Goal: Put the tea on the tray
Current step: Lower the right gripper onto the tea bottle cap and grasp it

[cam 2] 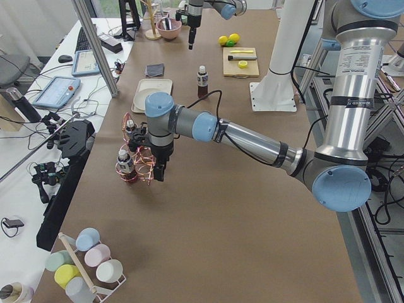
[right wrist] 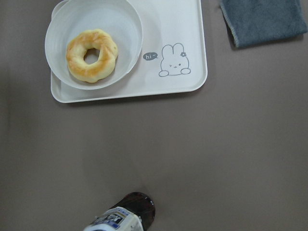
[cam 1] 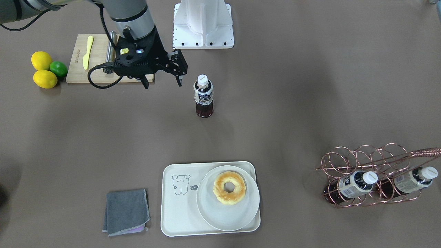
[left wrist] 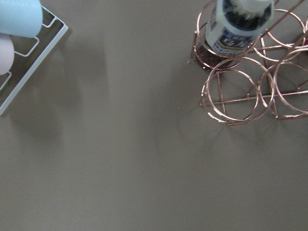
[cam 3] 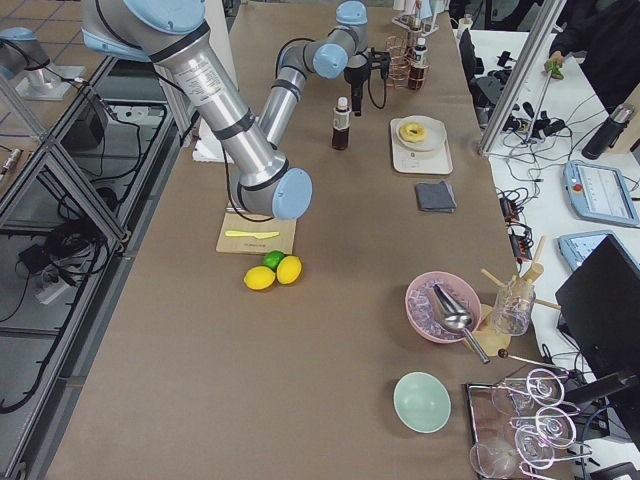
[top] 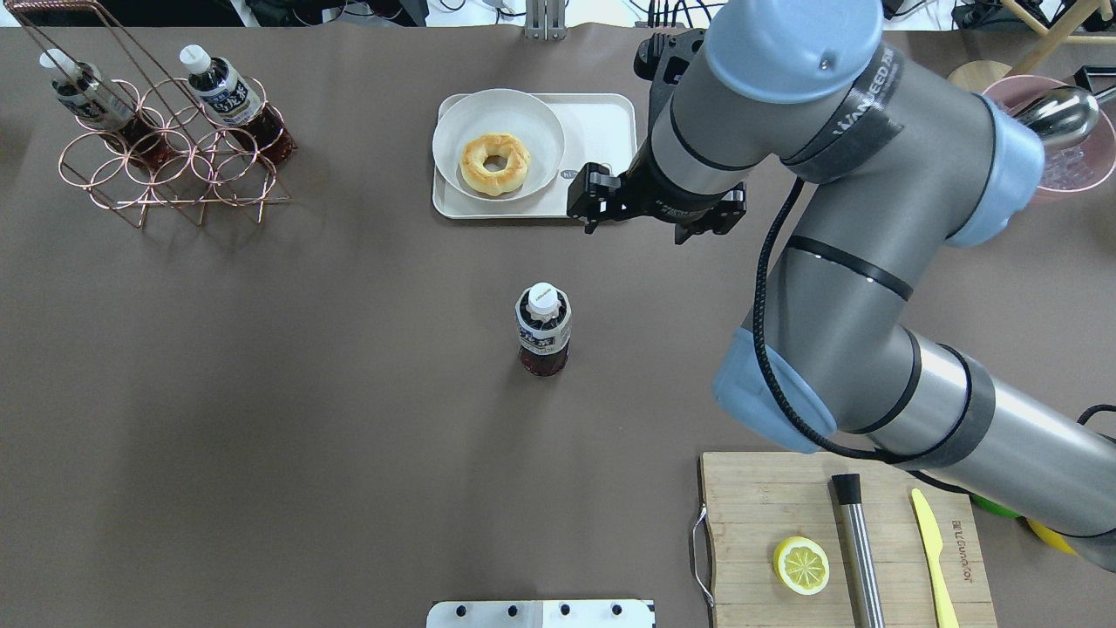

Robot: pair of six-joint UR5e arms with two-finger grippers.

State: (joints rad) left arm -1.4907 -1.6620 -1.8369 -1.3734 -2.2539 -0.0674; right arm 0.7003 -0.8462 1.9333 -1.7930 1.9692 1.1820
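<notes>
On the table [cam 1: 293,103], front view, tea [cam 1: 204,96] is standing at the tray's [cam 1: 179,213] 12 o'clock. Right gripper [cam 1: 162,83] is hovering, jaws apart; grip mid-label squarely.

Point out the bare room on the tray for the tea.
Free: the end of the tray around the rabbit drawing, bordered by the plate and the rim nearest the grey cloth. Crowded: the other end, where the plate with the doughnut covers it.

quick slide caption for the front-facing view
Right gripper, open, beside the upright clear plastic bottle of dark tea; cream-white plastic tray carries a round white plate with a doughnut.
</notes>
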